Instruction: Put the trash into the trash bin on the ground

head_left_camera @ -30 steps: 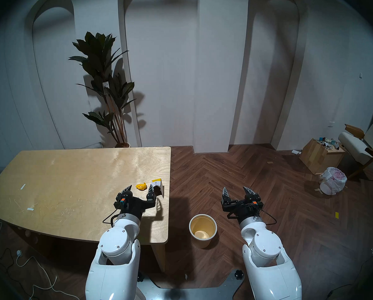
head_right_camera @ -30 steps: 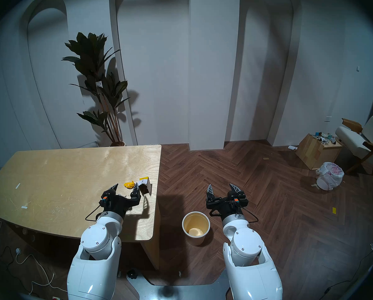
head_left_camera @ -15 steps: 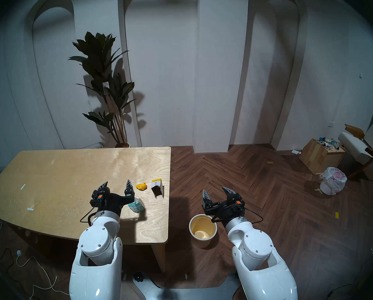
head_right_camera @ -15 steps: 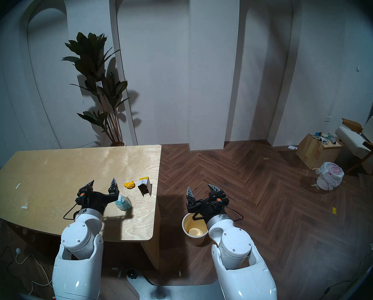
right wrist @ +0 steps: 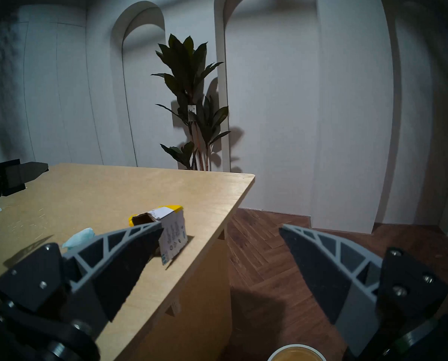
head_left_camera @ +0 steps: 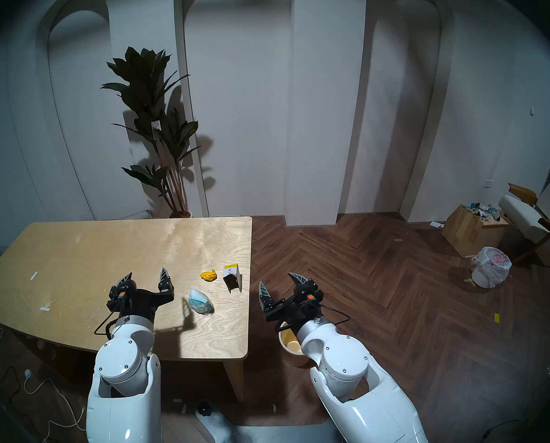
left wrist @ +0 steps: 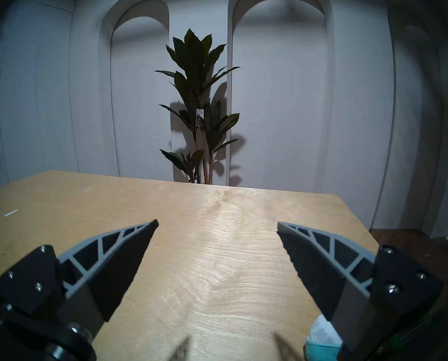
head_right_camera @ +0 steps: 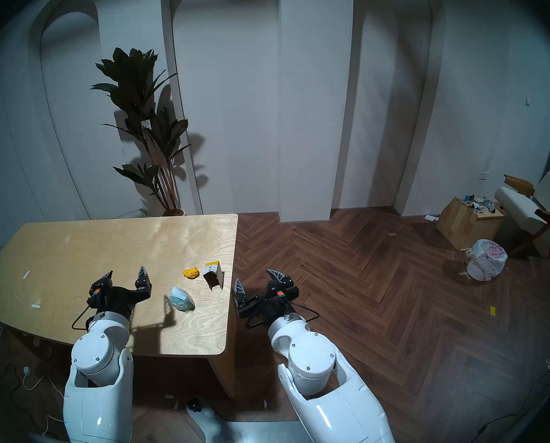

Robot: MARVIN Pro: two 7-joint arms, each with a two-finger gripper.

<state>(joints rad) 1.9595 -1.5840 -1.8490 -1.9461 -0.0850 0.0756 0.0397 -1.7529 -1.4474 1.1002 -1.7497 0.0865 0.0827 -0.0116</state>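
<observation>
Both the left hand (head_left_camera: 145,275) and right hand (head_left_camera: 278,279) hung released, empty. Near the counter's (head_left_camera: 107,241) right edge lay a paper lump (head_left_camera: 208,275), carton (head_left_camera: 231,274) and wrapper (head_left_camera: 200,301): probably light, crushable; pinch across their middles.

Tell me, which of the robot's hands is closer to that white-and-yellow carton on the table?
The right hand. It hangs open just past the table edge beside the white-and-yellow carton, over the floor. The left hand is farther off, open over the table beyond the teal wrapper.
</observation>
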